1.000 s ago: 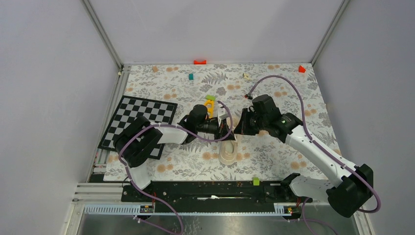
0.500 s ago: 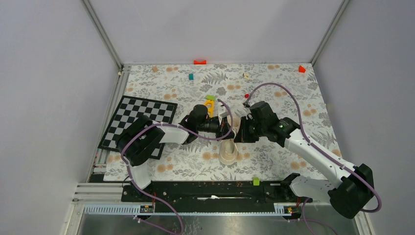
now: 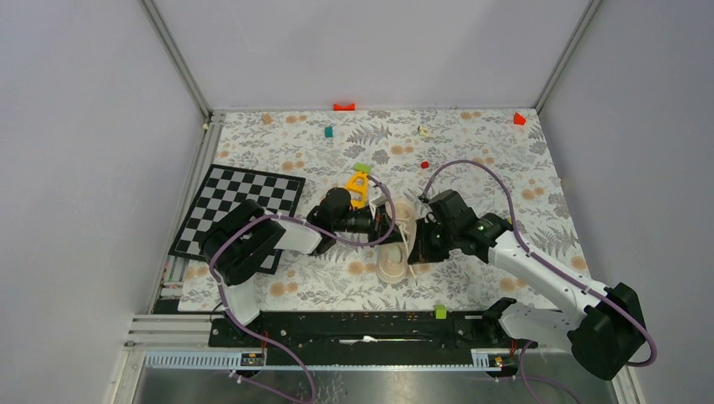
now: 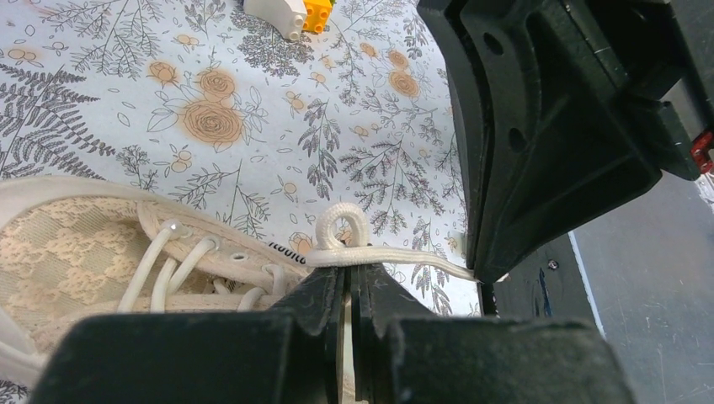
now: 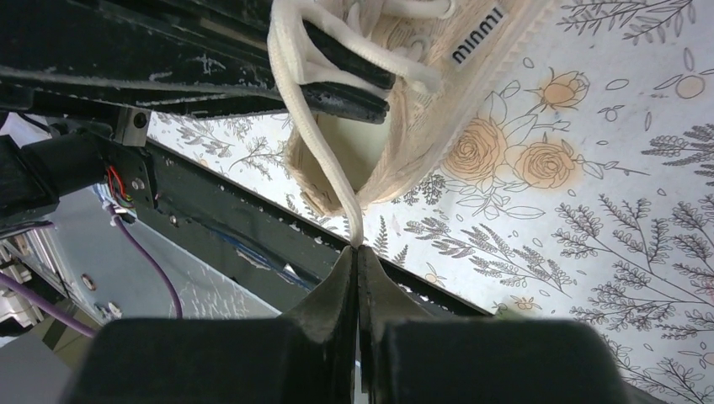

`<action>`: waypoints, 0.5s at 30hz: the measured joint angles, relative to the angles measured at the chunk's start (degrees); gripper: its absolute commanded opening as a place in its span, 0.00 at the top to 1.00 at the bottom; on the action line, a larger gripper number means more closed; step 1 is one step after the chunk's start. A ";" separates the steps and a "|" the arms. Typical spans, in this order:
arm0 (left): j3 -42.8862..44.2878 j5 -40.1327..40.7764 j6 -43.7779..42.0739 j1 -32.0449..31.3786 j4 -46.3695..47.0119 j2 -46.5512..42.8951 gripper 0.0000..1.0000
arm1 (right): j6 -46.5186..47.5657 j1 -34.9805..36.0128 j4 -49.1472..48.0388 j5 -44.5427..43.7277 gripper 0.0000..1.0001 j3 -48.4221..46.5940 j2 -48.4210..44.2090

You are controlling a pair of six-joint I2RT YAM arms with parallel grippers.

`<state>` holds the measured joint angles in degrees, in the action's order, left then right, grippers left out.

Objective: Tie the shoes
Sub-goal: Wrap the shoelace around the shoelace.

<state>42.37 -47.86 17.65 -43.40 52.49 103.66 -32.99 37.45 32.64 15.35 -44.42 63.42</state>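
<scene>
As both grips look firm, we should pull apart slowly, evenly: left gripper [image 4: 347, 282] pinches lace loop [image 4: 341, 209], right gripper [image 5: 357, 252] pinches lace strand [image 5: 335, 181]; sneaker [image 3: 392, 261] lies on floral mat [image 3: 480, 160] between them, may drag.

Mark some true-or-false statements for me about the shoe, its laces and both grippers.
1. The left gripper is shut on a lace. True.
2. The right gripper is open. False: it is shut on a lace too.
3. The shoe rests on the chessboard. False: it lies on the floral cloth, apart from the board.
4. A small lace loop shows just past the left gripper's fingertips. True.
</scene>
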 measured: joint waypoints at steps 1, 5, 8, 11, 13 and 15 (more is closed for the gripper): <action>-0.37 0.11 0.24 0.00 0.44 0.00 1.00 | -0.07 0.13 0.00 0.31 1.00 0.11 0.00; -1.73 0.66 0.85 -0.02 2.23 -0.02 1.00 | -0.13 0.90 -0.22 0.85 1.00 0.72 0.02; -2.73 1.03 1.22 0.00 3.52 -0.09 1.00 | -0.13 1.03 -0.37 0.83 1.00 1.64 0.09; -3.41 1.31 1.53 0.02 4.35 -0.11 1.00 | -0.11 1.03 -0.35 0.70 1.00 2.40 0.39; -3.65 1.42 1.73 0.26 4.61 -0.22 1.00 | -0.11 1.05 -0.35 0.55 1.00 2.64 0.57; -3.89 1.53 1.81 0.48 4.79 -0.50 1.00 | -0.11 1.05 -0.37 0.28 1.00 2.67 0.68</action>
<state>38.48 -46.33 19.46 -42.92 57.28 103.15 -33.10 38.50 32.27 15.64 -41.76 64.10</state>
